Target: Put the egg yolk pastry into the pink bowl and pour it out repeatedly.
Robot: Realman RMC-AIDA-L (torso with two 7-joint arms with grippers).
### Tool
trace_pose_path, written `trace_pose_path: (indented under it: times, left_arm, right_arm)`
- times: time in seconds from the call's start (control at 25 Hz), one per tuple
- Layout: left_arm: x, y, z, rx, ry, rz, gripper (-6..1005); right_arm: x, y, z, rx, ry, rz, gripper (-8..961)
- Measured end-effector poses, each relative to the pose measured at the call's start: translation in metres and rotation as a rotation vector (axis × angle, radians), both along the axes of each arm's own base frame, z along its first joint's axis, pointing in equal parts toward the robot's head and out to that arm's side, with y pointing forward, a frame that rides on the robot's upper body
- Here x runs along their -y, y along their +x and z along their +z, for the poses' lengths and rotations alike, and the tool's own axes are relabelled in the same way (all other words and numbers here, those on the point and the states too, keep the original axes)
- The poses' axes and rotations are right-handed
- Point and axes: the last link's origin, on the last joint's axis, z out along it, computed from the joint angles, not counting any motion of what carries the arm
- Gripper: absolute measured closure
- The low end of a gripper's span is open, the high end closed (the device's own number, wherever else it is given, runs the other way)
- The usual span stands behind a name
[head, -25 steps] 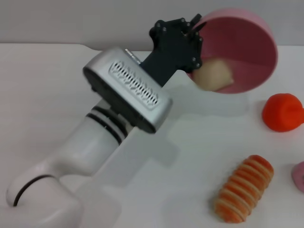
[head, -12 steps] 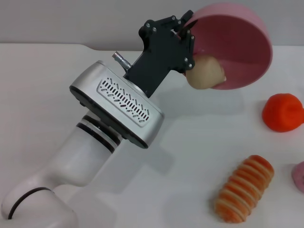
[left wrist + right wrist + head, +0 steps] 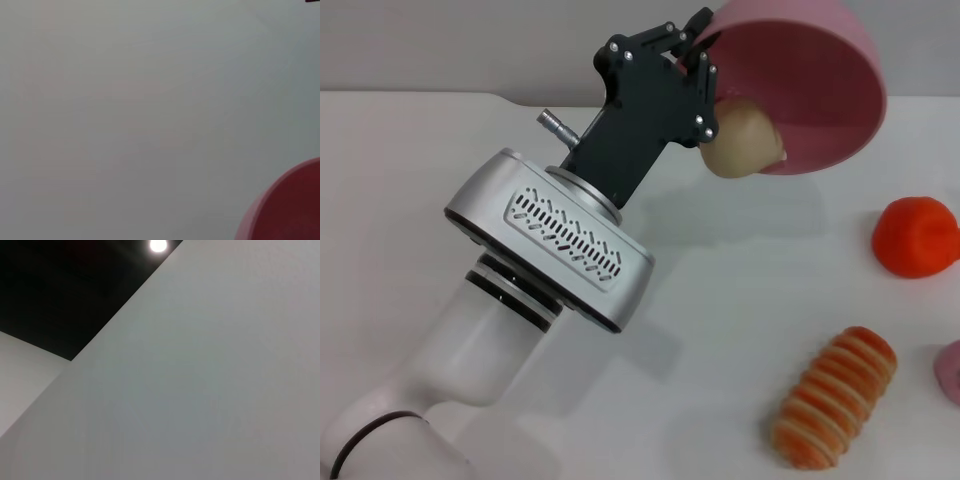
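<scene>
Since 1 second ago: pink bowl [image 3: 810, 85] raised and tipped further by the left gripper [image 3: 705, 45], clamped on its rim. Egg yolk pastry [image 3: 745, 140] is held at the lowered lip, just below the gripper — placed to spill. Left wrist view: only a bowl edge is shown; pastry unseen.

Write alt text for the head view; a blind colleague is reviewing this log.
The left gripper holds the pink bowl by its rim, lifted and tipped, with the egg yolk pastry at its lower lip, about to drop. On the white table beside it lie an orange-red lump and a striped roll.
</scene>
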Motion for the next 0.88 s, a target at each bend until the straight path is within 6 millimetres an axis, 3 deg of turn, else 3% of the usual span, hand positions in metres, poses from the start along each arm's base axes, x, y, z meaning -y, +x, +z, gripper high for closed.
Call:
trace_pose_path:
  times: [0.44,0.88]
  left_arm:
    - [0.004,-0.003,0.008,0.045,0.040,-0.009,958]
    - [0.021,-0.022,0.006,0.047,0.036,0.026,958]
  right_arm:
    - [0.000,0.000,0.000,-0.002,0.000,0.000,388]
    - [-0.002,-0.004,-0.001,-0.005,-0.007,0.016,389]
